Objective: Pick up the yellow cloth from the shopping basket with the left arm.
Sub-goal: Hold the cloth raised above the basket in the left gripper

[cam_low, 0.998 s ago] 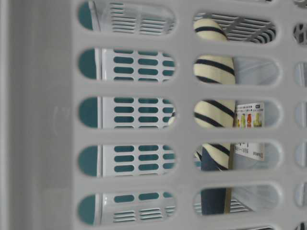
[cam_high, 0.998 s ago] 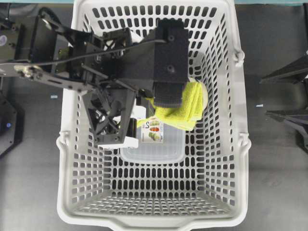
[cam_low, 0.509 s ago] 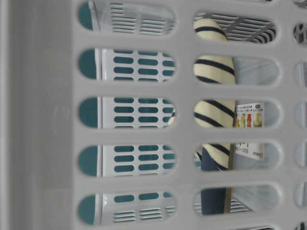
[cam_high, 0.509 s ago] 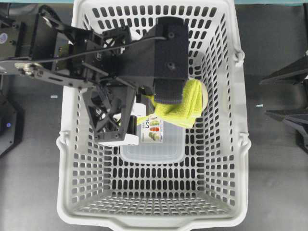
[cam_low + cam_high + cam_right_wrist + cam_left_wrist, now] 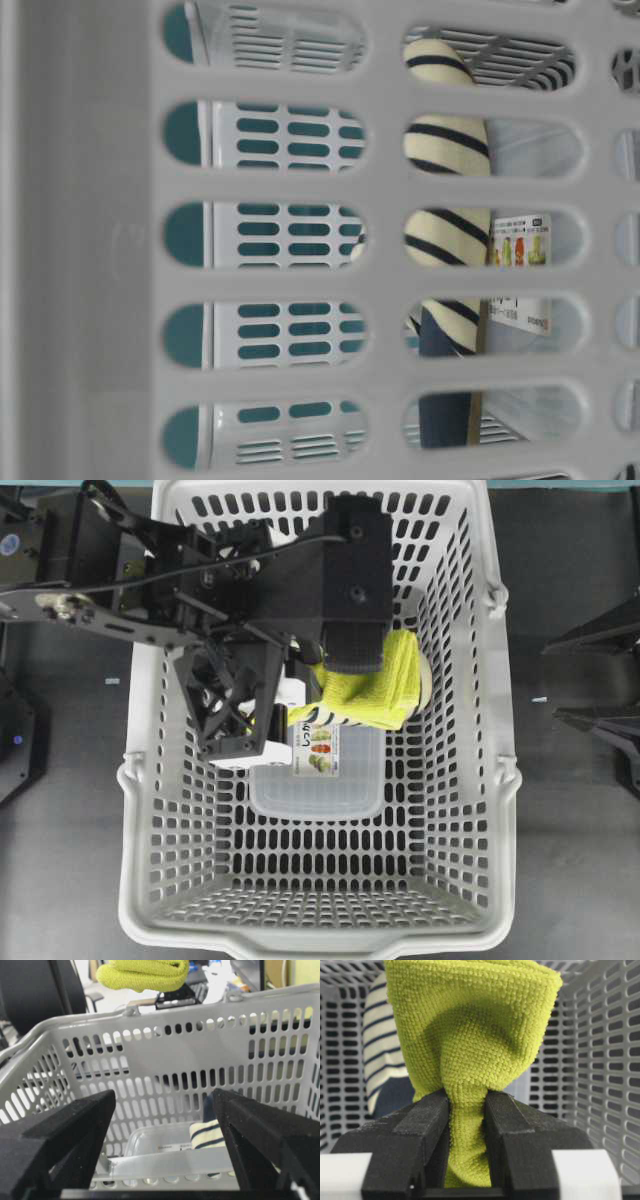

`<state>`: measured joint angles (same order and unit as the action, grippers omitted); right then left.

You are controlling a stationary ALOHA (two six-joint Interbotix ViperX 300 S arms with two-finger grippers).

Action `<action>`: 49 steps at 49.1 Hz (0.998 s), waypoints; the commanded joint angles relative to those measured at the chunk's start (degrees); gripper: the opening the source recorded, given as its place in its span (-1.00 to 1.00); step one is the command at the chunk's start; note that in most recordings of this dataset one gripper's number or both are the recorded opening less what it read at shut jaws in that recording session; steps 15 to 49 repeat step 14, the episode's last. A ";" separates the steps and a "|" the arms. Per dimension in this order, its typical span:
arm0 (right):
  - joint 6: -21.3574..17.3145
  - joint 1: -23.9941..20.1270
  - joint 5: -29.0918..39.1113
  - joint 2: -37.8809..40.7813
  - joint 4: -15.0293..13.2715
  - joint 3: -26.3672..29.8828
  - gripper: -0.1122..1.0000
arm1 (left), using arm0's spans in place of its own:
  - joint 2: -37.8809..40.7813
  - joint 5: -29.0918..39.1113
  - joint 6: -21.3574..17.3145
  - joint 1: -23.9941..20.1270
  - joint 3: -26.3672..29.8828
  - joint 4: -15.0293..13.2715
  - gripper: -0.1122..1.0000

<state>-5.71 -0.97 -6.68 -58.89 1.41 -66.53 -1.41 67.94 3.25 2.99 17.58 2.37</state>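
Left gripper (image 5: pixel 467 1125) is clamped on the yellow cloth (image 5: pixel 470 1035): in the left wrist view a narrow waist of the fabric is squeezed between the two black pads (image 5: pixel 427 1120), and the rest of the cloth bunches out in a wide fold beyond them. Overhead, the left arm (image 5: pixel 200 590) reaches in from the left of that view over the shopping basket (image 5: pixel 500 780), its boxy black wrist covering the gripper; the yellow cloth (image 5: pixel 385 685) shows just past the wrist, over the middle of the basket. From the right wrist camera the cloth (image 5: pixel 145 972) hangs above the basket rim (image 5: pixel 165 1007), clear of the floor and of the other contents.

Inside the basket: a clear plastic container (image 5: pixel 320 780) with a printed label lies on the floor, partly under the cloth and arm in the overhead view. A navy-and-cream striped slipper (image 5: pixel 445 230) stands beside the container, seen through the wall slots in the table-level view and also behind the cloth in the left wrist view (image 5: pixel 380 1060).

Right gripper (image 5: pixel 165 1125): fingers spread wide apart, holding nothing, outside the basket and facing its slotted wall.
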 commanded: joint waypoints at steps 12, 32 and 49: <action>-0.09 0.00 -0.35 -0.09 0.26 0.44 0.55 | -0.88 -0.18 0.00 -0.35 0.88 0.26 -0.48; -0.09 0.00 -0.35 -0.09 0.35 0.44 0.55 | -0.79 -0.18 0.00 -0.44 0.79 0.18 -0.48; -0.09 0.00 -0.35 -0.09 0.35 0.44 0.55 | -0.79 -0.18 0.00 -0.44 0.79 0.18 -0.48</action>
